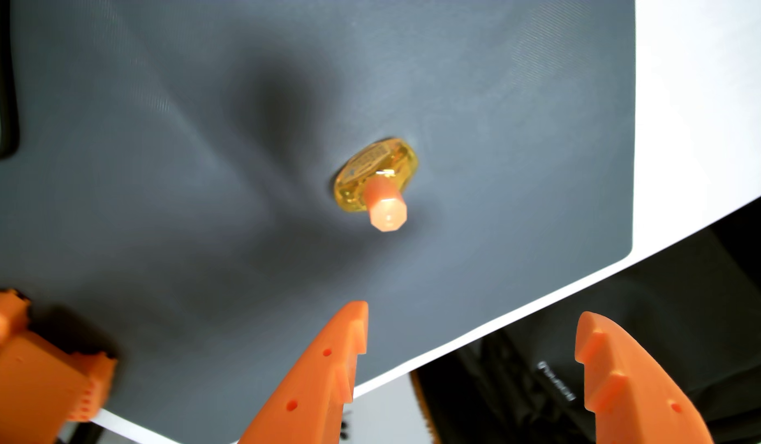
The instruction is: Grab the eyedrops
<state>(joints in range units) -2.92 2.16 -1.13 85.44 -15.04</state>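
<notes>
Amber-yellow eyedrops bottle (372, 177) with a pale orange cap stands upright on the grey mat (156, 170); orange gripper (470, 326) hovers nearby, spread wide, holding nothing.

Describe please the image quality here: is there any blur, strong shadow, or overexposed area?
In the wrist view, the eyedrops bottle looks slightly soft with a glare spot near its cap; broad dark shadows fall on the grey mat left of and below it; the white table at the right is overexposed; the open gripper is fairly sharp.
</notes>
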